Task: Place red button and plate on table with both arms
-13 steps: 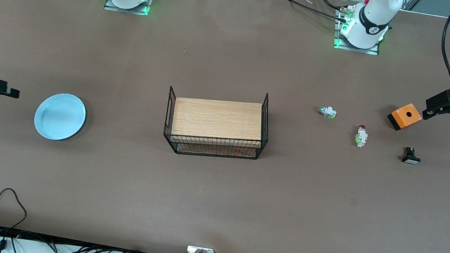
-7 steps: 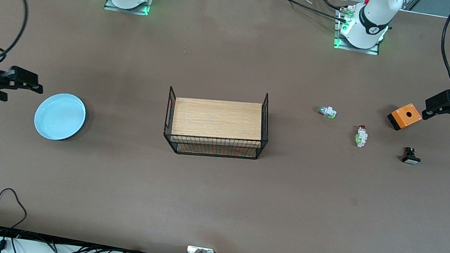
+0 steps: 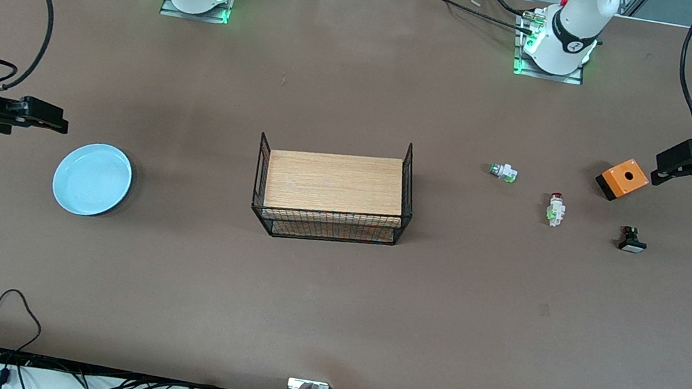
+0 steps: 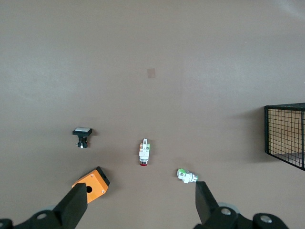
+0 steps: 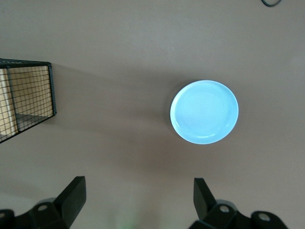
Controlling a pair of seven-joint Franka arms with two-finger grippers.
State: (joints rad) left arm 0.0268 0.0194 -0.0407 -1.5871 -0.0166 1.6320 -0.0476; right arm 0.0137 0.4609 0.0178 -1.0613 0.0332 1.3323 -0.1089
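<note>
The red button (image 3: pixel 555 209) lies on its side on the brown table (image 3: pixel 330 302), toward the left arm's end; the left wrist view shows the red button (image 4: pixel 144 152) with its red cap. The light blue plate (image 3: pixel 92 178) sits flat toward the right arm's end, and the plate (image 5: pixel 204 111) is empty. My left gripper (image 3: pixel 658 172) hangs open over the table beside the orange box, holding nothing; the left gripper (image 4: pixel 140 189) has its jaws spread wide. My right gripper (image 3: pixel 52 118) hovers open over bare table beside the plate, and the right gripper (image 5: pixel 139 182) is empty.
A black wire rack topped by a wooden board (image 3: pixel 335 186) stands mid-table. An orange box (image 3: pixel 623 179), a white piece with a silver-green end (image 3: pixel 503 171) and a black button (image 3: pixel 631 240) lie around the red button. Cables run along the table's near edge.
The right arm has swung in from the table's end, bringing its open gripper up beside the plate. The left arm has stayed almost still.
</note>
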